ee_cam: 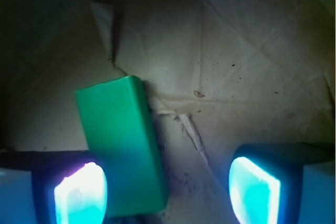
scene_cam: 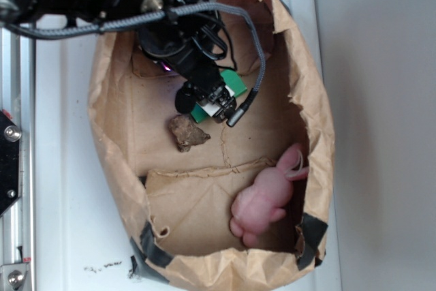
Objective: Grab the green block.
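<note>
Seen from my wrist, my claw is spread wide, the two glowing pads set far apart at the bottom corners of the view, with nothing pinched between them. The green block lies flat on the creased brown paper floor just ahead of me, its long side running away from me and leaning a little to the left. Its near end sits right against the inner edge of my left-hand pad as the view shows it, partly tucked behind that pad, though I cannot tell whether the two actually touch. The other pad stands well apart from the block, with bare paper floor between. Beyond the block the floor shows folds and a small torn flap of paper before it fades into shadow. From the outside view, my claw hangs down inside a paper bag lying open on a white surface, and the green block peeks out beside and beneath my fingers near the bag's far wall. A brown lumpy piece lies just beside my claw on the bag floor. Farther off, at the bag's other end, a pink toy rabbit rests against the wall, well apart from me.
</note>
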Robot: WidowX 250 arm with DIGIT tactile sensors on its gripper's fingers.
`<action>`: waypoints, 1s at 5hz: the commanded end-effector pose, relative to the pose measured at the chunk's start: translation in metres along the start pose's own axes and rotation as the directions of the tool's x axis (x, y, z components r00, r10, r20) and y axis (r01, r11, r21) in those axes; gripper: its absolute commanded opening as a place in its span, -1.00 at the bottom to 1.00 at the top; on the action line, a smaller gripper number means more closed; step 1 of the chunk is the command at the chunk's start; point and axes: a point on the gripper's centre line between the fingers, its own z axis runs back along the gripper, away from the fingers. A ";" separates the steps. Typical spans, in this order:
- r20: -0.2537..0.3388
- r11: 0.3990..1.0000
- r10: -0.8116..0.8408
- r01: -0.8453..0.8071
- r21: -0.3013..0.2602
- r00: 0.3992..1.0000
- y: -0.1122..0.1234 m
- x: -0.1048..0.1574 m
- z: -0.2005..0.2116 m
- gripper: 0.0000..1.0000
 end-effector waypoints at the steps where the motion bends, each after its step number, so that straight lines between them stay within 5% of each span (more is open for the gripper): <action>1: 0.078 0.998 -0.040 0.043 -0.041 0.996 -0.011 0.007 0.014 1.00; 5: 0.196 0.997 -0.076 0.080 -0.011 0.978 -0.025 0.001 -0.001 1.00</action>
